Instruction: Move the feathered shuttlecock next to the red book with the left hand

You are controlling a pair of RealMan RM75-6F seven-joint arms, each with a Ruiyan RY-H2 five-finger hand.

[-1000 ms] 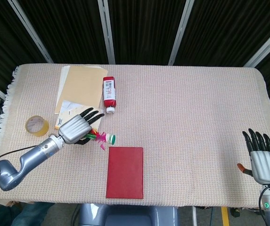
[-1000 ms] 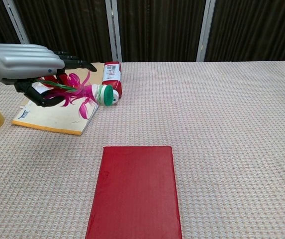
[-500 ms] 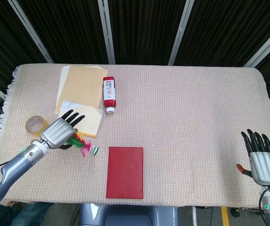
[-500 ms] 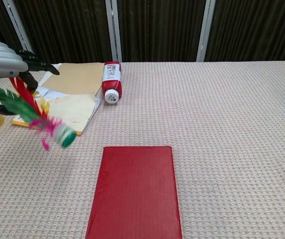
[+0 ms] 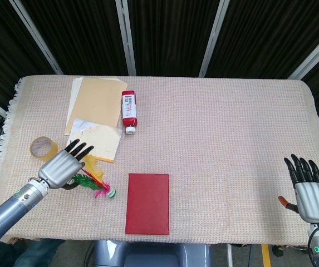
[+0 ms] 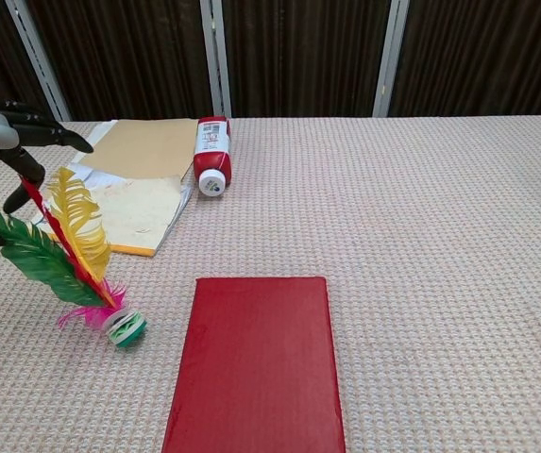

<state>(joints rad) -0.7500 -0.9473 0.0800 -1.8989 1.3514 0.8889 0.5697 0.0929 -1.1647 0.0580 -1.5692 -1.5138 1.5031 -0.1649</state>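
The table (image 5: 231, 139) has a woven cloth on it, and the red book (image 5: 147, 203) lies flat near your front edge. Your paper stack (image 5: 95, 114) lies behind the book and to its left, and the red bottle (image 5: 129, 112) lies on its side just past the stack, straight behind the book. Your left hand (image 5: 62, 167) is left of the book with its fingers apart, and it looks like it still touches the feather tips, but you cannot tell if it grips them. Your right hand (image 5: 310, 189) is far right of the book, open wide and holding nothing. The shuttlecock (image 6: 72, 255) sits just left of the book, base on the table, not touching it. The tape roll (image 5: 43, 148) lies left of the book, behind your left hand.
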